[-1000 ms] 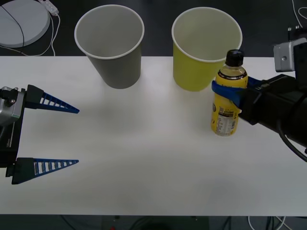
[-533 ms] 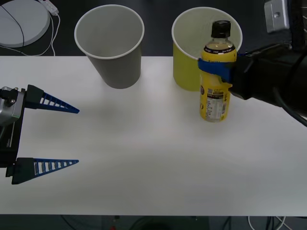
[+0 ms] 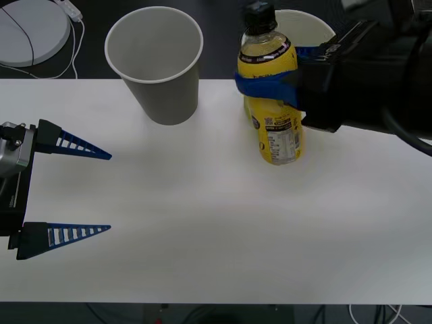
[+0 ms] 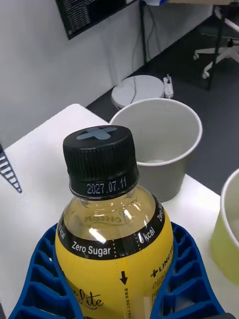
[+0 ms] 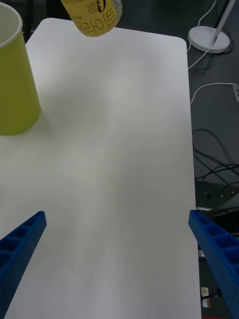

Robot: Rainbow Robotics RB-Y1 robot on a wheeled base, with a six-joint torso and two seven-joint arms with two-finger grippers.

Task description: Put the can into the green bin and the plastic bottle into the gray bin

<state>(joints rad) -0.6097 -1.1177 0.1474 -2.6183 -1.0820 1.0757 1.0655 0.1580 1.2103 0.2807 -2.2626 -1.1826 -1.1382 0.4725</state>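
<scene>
My right gripper [image 3: 266,84] is shut on the plastic bottle [image 3: 268,91], a small bottle of yellow liquid with a black cap, and holds it upright in the air in front of the green bin [image 3: 312,25]. The gray bin [image 3: 156,61] stands to its left at the table's far edge. In the right wrist view the plastic bottle [image 4: 112,234] sits between the blue fingers [image 4: 42,281], with the gray bin [image 4: 162,142] beyond it and the green bin [image 4: 226,224] at the edge. My left gripper [image 3: 84,192] rests open at the table's left. The can is out of view.
A white round lamp base [image 3: 30,27] with cables lies behind the table's far left corner. The white table [image 3: 202,236] spreads bare between both arms. The left wrist view shows the green bin [image 5: 15,84] and the hanging bottle's bottom [image 5: 94,17].
My right gripper has lifted the plastic bottle off the table and carried it left, from beside the green bin toward the gray bin. The left arm has not moved.
</scene>
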